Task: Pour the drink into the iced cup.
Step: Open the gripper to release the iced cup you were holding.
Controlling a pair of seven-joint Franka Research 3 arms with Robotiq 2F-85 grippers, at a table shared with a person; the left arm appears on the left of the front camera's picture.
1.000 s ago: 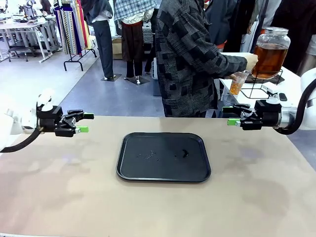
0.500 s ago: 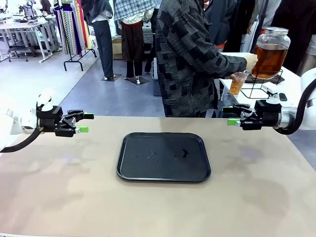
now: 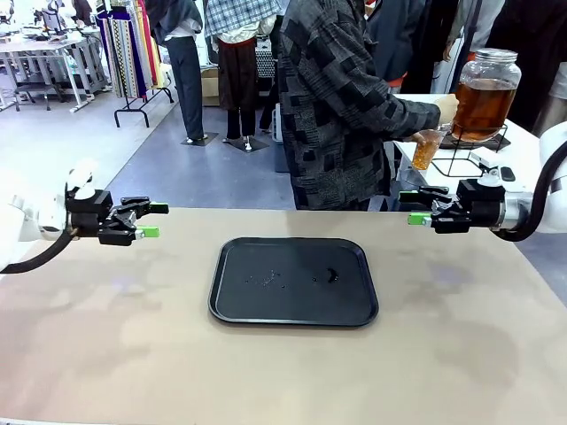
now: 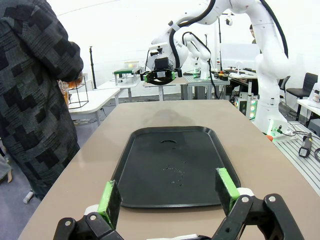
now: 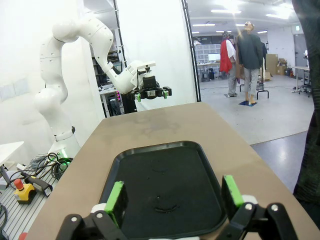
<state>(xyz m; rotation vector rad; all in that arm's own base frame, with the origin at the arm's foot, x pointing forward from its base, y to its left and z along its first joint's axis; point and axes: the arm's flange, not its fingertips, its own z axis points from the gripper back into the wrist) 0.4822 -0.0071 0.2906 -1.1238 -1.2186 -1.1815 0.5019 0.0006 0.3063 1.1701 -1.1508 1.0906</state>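
Partly hidden — cup [image 3: 426,148] behind person's hand

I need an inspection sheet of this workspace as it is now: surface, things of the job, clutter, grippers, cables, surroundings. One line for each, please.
Surface: tan table; a black tray lies at its middle, with a few small droplets on it.
Job's things: the drink is in a glass dispenser jar on a wire stand, on a side table behind the far right corner; a person's hand is at the jar and holds a cup under it.
Clutter: nothing seen.
Grippers: left gripper open, empty, above the left edge; right gripper open, empty, above the right edge.
Cables: black cable along the left arm.
Surroundings: clothes racks and people farther off.
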